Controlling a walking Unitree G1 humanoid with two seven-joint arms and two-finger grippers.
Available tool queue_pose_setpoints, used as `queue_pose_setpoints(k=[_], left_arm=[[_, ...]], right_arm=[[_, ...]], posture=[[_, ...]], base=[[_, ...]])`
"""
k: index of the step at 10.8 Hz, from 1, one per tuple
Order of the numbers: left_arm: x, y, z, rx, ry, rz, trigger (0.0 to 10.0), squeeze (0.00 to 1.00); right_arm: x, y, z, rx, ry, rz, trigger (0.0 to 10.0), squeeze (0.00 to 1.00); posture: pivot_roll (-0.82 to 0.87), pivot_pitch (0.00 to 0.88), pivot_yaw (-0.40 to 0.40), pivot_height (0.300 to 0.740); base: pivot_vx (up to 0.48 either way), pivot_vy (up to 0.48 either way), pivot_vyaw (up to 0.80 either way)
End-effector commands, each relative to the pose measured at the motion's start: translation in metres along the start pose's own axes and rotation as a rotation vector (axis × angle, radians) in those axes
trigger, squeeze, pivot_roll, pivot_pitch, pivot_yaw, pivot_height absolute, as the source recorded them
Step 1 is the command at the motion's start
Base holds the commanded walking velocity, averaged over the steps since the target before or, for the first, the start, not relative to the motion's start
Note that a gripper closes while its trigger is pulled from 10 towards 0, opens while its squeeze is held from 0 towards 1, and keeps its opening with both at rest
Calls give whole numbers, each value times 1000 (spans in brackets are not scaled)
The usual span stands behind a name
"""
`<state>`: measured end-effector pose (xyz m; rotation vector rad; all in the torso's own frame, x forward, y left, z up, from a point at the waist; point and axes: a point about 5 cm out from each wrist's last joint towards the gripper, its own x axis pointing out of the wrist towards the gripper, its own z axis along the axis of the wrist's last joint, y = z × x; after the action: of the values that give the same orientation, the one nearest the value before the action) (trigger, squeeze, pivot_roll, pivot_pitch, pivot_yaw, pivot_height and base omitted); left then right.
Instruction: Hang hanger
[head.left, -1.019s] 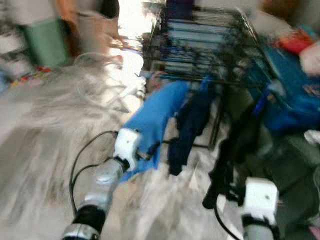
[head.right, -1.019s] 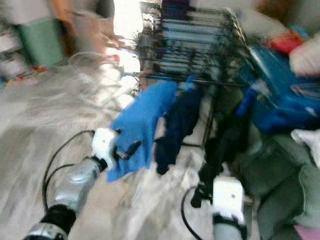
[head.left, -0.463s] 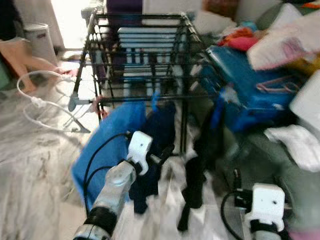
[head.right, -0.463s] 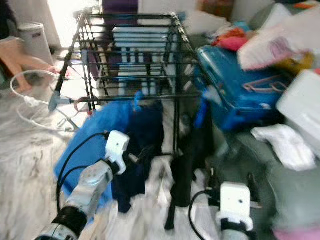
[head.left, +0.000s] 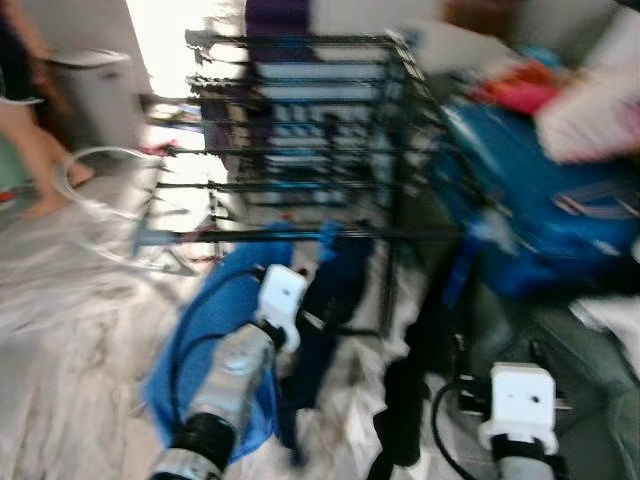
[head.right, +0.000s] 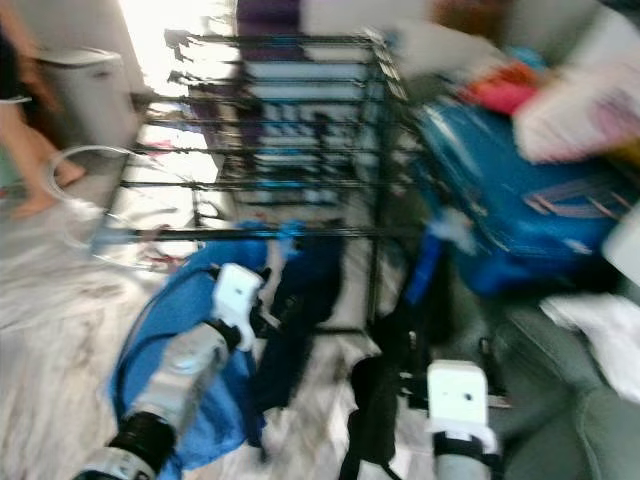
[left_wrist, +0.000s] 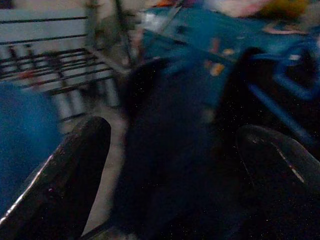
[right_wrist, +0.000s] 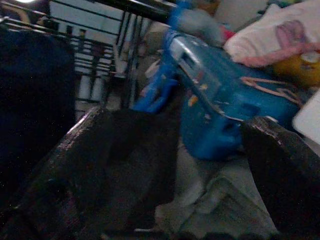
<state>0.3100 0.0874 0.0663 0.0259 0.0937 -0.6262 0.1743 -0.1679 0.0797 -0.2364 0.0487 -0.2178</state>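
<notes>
So nearest the camera, the robot's right hand (head.left: 455, 385) sits low at about 5 o'clock, and in the right wrist view its two fingers (right_wrist: 285, 175) are spread wide with nothing between them, so it's released. The left hand (head.left: 325, 325) is up around 7 o'clock, poking into the hanging clothes; its wrist view shows the fingers (left_wrist: 75, 175) apart too, just dark cloth ahead of them, not gripping anything as far as the blur lets anyone tell. Just past the hands hang a bright blue garment (head.left: 215, 330), a navy garment (head.left: 335, 295) and a black garment (head.left: 425, 330), all off the front rail of the black drying rack (head.left: 300, 120). The task's thing, a blue hanger (head.right: 428, 262), shows at the top of the black garment, right at the rack's front corner around 3 o'clock of centre. Its long axis seems to slant down-left, hook end up toward the rail, but it's smeared, so that's a guess. To do this well, the robot should probably stop moving first, then steady the hook squarely over the rail. Farther back at 2 o'clock is a blue suitcase (head.left: 540, 200), and a person's leg (head.left: 35, 150) at 10 o'clock.
</notes>
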Motion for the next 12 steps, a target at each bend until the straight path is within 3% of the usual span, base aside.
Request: queue_pose_setpoints(k=[1, 4, 6, 9, 11, 12], left_arm=[[-1, 2, 0, 11, 8, 3, 10000, 0], [-1, 3, 1, 35, 13, -11, 10000, 0], [-2, 4, 4, 68, 2, -53, 10000, 0], [-12, 10, 8, 105, -8, -164, 10000, 0], [-20, 9, 5, 73, 4, -232, 10000, 0], [-22, 8, 5, 61, 6, -266, 10000, 0]], right_arm=[[0, 1, 1, 6, 2, -4, 10000, 0], [8, 5, 3, 56, 5, -7, 10000, 0], [22, 4, -2, 102, 79, -16, 10000, 0], [54, 17, 2, 110, 110, 76, 10000, 0], [86, 33, 19, 125, 94, 128, 10000, 0], [91, 37, 22, 134, 97, 135, 10000, 0]], posture=[[-52, 23, -41, 740], [-47, 29, -29, 740], [-40, 42, -25, 740], [-20, 56, -15, 740], [-2, 60, -23, 740], [2, 60, -26, 740]], base=[[0, 0, 0], [0, 0, 0], [0, 0, 0], [0, 0, 0], [0, 0, 0], [0, 0, 0]])
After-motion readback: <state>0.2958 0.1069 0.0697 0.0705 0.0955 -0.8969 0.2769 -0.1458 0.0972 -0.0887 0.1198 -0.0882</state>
